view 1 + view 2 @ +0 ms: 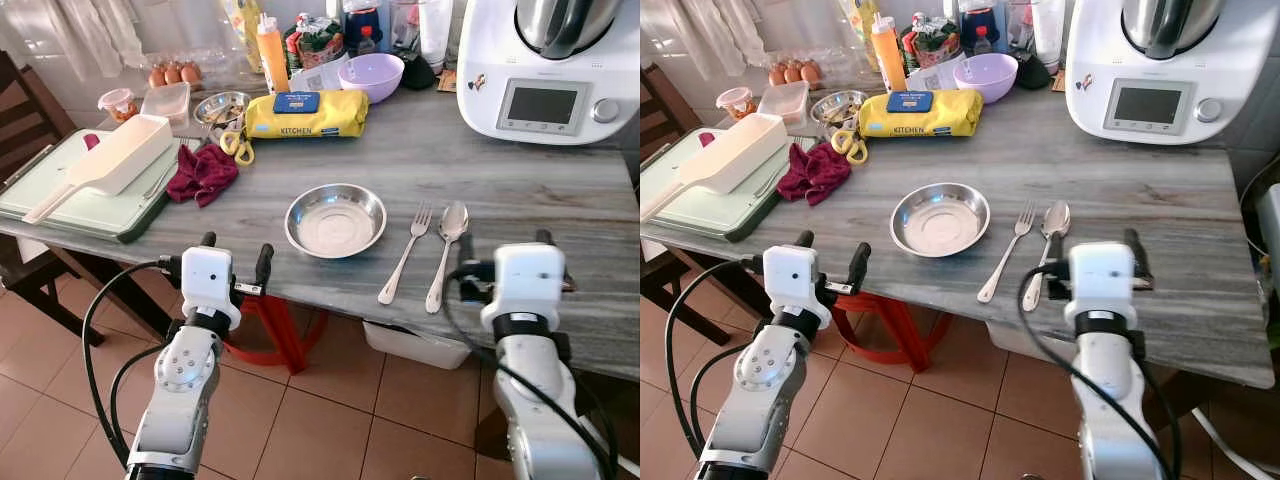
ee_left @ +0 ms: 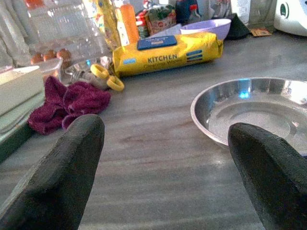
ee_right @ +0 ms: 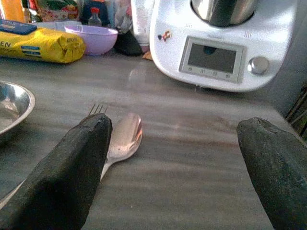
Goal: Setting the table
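Note:
A shallow steel plate point(image 1: 335, 220) lies near the front of the grey table point(image 1: 520, 190). To its right lie a fork point(image 1: 406, 252) and a spoon point(image 1: 446, 253), side by side, handles toward me. My left gripper point(image 1: 236, 262) hovers open at the table's front edge, left of the plate point(image 2: 249, 112). My right gripper point(image 1: 503, 260) is open over the table edge, just right of the spoon point(image 3: 123, 139) and holds nothing.
A white kitchen machine point(image 1: 550, 70) stands back right. A yellow wipes pack point(image 1: 305, 113), purple bowl point(image 1: 371, 75), scissors point(image 1: 236, 145), maroon cloth point(image 1: 202, 172) and a green board point(image 1: 85, 205) with a white scoop point(image 1: 110, 165) fill the back and left. A dark chair point(image 1: 25, 110) stands left.

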Available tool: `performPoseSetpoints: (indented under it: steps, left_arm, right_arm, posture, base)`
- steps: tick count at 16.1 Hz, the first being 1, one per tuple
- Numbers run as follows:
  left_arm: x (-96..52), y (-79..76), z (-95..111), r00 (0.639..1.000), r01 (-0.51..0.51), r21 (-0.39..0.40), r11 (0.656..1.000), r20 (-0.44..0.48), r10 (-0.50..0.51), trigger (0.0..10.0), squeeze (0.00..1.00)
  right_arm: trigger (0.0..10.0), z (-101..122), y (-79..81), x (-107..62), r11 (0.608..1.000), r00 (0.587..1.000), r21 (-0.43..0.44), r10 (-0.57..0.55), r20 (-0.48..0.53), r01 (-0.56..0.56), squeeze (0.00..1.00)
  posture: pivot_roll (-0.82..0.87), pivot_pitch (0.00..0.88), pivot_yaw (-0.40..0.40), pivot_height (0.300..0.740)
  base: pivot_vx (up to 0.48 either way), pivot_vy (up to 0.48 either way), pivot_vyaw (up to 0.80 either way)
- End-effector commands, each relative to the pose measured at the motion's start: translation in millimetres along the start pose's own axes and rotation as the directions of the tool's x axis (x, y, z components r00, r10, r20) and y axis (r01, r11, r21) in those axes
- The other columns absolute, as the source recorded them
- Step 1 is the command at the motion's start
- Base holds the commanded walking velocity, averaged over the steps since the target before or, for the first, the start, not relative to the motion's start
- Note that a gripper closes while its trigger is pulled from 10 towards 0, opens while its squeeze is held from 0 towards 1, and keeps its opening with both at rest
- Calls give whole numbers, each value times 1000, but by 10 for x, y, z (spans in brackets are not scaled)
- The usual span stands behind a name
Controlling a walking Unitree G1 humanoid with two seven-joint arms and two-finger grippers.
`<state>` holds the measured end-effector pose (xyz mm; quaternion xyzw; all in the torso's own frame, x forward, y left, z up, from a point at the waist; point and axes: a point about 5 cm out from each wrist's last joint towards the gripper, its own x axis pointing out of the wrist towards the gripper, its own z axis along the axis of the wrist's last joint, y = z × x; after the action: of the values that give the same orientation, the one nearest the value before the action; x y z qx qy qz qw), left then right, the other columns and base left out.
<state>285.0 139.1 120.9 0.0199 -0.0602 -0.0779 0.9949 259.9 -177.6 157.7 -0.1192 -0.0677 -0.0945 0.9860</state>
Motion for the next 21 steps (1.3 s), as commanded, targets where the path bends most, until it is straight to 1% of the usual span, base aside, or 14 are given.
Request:
performPoseSetpoints:
  steps: [1,2,3,4,5,7,8,10,14,16,19,21]
  left_arm:
    - [-26,39,-72,999,-28,-21,999,-47,27,10000,0]
    - [-23,13,-89,998,-25,-40,999,-60,23,10000,0]
    - [-19,-3,-90,998,-18,-41,999,-59,16,10000,0]
    - [-16,2,-99,998,-25,-44,999,-67,22,10000,0]
    - [-5,15,-107,997,-32,-40,999,-77,29,10000,0]
    - [8,27,-102,997,-28,-36,999,-75,25,10000,0]
    - [10,27,-101,997,-26,-37,999,-76,23,10000,0]
    - [30,14,-93,997,-7,-46,999,-81,3,10000,0]
    - [17,1,-107,996,-7,-43,999,-88,3,10000,0]
    - [17,30,-114,995,-18,-29,999,-96,15,10000,0]
    - [56,50,-100,995,-13,-16,1000,-99,11,10000,0]
    - [73,50,-72,995,-30,-7,1000,-92,30,10000,0]
  right_arm:
    - [10000,-25,-8,-24,1000,1000,20,0,-28,0,0]
    - [10000,-42,-15,-33,1000,999,-1,-11,-43,11,0]
    - [10000,-44,1,-39,1000,998,-14,11,-56,-11,0]
    - [10000,-29,30,-48,999,999,-8,34,-42,-35,0]
    - [10000,-22,50,-58,999,998,16,45,-39,-45,0]
    - [10000,-1,79,-66,998,998,12,61,-19,-61,0]
    - [10000,-11,87,-66,998,998,29,62,-29,-61,0]
    - [10000,-25,82,-34,997,997,66,54,-56,-50,0]
    - [10000,-30,48,-4,998,998,53,44,-55,-41,0]
    - [10000,-33,51,1,997,997,69,46,-60,-41,0]
    - [10000,-30,72,7,996,997,77,48,-60,-43,0]
    - [10000,8,88,3,996,997,65,63,-32,-61,0]
  posture:
    - [-149,103,139,740]
    - [-151,104,138,740]
    - [-151,104,139,740]
    - [-151,102,141,740]
    - [-150,103,141,740]
    - [-148,102,144,740]
    - [-148,102,144,740]
    - [-147,99,147,740]
    - [-142,101,145,740]
    - [-138,100,144,740]
    - [-130,97,146,740]
    - [-129,91,146,740]
  base:
    - [0,0,0]
    - [0,0,0]
    - [0,0,0]
    - [0,0,0]
    - [0,0,0]
    - [0,0,0]
    - [0,0,0]
    - [0,0,-759]
    - [0,0,-756]
    - [0,0,-756]
    - [0,0,-754]
    - [0,0,0]
